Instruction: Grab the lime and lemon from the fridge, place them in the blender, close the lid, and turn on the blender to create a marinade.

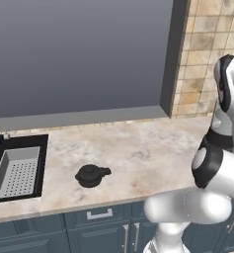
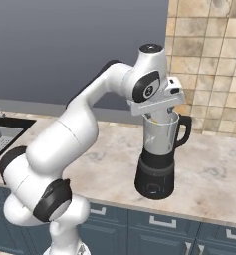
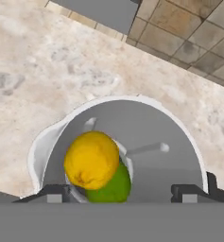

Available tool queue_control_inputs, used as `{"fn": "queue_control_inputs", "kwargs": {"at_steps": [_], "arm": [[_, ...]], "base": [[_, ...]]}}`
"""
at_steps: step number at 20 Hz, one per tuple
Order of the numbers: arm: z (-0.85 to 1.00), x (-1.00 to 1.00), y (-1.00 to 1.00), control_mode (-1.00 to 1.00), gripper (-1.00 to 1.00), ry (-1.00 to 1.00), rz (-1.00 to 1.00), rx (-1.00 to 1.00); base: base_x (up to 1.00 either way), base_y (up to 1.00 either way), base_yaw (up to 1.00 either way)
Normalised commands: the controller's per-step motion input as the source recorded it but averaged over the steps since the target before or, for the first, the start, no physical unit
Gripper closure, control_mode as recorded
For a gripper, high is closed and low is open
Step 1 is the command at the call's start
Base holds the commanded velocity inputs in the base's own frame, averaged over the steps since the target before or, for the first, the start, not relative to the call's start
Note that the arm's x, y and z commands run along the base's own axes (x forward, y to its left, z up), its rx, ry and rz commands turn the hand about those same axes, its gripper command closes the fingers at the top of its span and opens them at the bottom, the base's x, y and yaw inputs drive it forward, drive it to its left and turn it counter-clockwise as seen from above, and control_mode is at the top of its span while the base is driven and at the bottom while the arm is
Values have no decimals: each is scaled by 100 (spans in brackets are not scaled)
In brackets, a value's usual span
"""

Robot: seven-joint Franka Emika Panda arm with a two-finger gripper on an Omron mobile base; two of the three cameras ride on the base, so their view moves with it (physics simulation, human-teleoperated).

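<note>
With lemon [image 3: 91, 159] and lime [image 3: 111, 187] inside the blender [image 2: 158, 159], our pincer [image 3: 120, 191] gapes empty; next we pinch the light, rigid lid [image 1: 92, 175] by its knob.

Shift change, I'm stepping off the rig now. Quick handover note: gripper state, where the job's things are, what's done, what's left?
Gripper: jaws open, holding nothing, above the mouth of the clear cylindrical blender jar on its black base.
Yellow-orange round lemon and green round lime: both inside the jar, lemon on top of the lime.
Small black round lid with centre knob: on the marble counter, right of the black sink.
Done: both fruits in.
Left: fetch lid, close jar, turn on blender.
</note>
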Motion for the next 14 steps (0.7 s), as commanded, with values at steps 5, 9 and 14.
{"fn": "queue_control_inputs", "kwargs": {"at_steps": [5,9,14], "arm": [[48,-77,86,-100,-100,-5,1,0],[20,-81,100,-100,-100,-1,0,0],[-2,-55,100,-100,-100,9,0,0]], "base": [[0,0,0],[0,0,0],[0,0,0]]}}
